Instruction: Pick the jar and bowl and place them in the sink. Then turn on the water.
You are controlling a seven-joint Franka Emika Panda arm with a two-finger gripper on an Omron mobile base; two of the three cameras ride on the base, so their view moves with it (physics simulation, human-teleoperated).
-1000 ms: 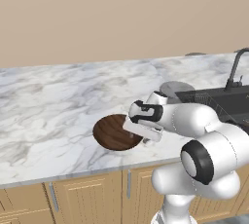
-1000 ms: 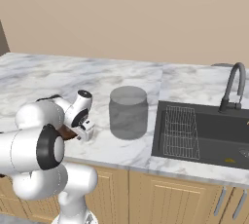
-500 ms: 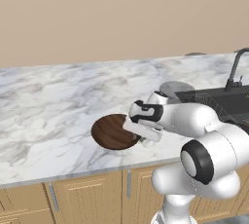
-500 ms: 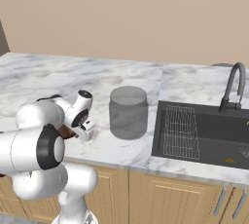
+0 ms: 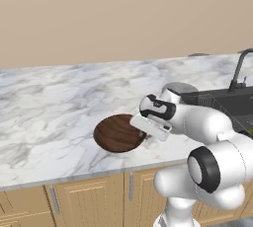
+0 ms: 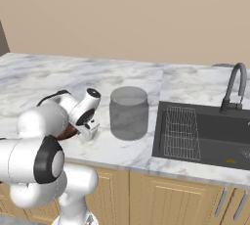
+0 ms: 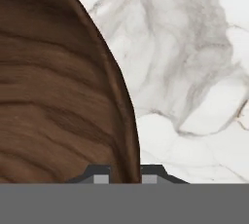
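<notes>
Gripper [image 7: 125, 173] pinching the right rim of the bowl [image 5: 118, 133], which rests on the marble counter [image 5: 49, 107] near its front edge, left of the jar [image 6: 128, 113] and sink [image 6: 215, 133]

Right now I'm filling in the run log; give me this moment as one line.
gripper: shut on bowl rim | bowl: on counter | jar: on counter beside sink | faucet: off

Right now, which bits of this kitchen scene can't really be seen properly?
- Bowl, right base view: mostly hidden behind the arm.
- Jar, left base view: just its lid peeks above the arm.
- Sink, left base view: cut off by the right edge.
- Gripper, hand view: fingertips barely rise astride the bowl's rim.
</notes>
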